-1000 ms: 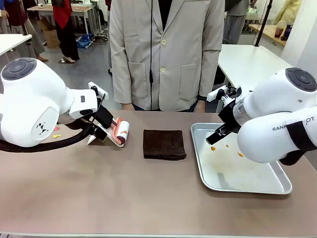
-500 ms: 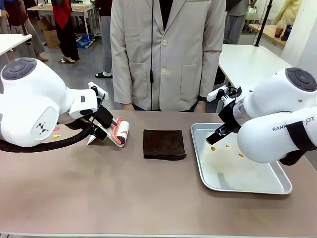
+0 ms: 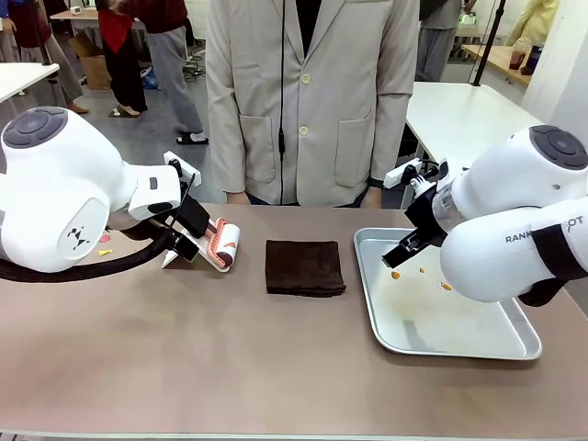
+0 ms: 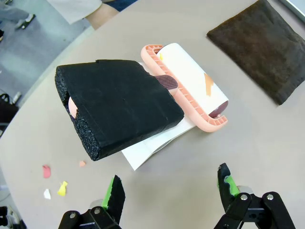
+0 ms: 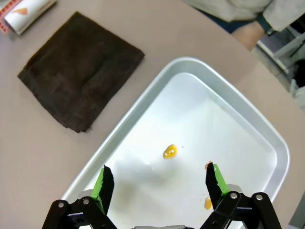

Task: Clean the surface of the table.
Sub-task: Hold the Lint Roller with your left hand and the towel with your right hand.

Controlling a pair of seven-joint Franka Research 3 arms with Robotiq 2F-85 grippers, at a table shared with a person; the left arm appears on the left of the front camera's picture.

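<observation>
On the taupe table point(image 3: 230, 367), the left gripper point(image 4: 169, 179) hangs spread toward the lint roller point(image 4: 190, 86), likely to grasp it, while the right gripper point(image 5: 158, 174) gapes empty above the tray point(image 5: 267, 138).

On the bench point(image 3: 184, 367): one lint roller point(image 3: 225, 244), one white sheet point(image 4: 143, 155) under it, one folded dark brown cloth point(image 3: 304, 266), one silver tray point(image 3: 432, 322). In the tray, three orange drops of sauce. Near the roller, four small scraps point(image 4: 62, 188): one red, one pink, one white, one yellow.
</observation>
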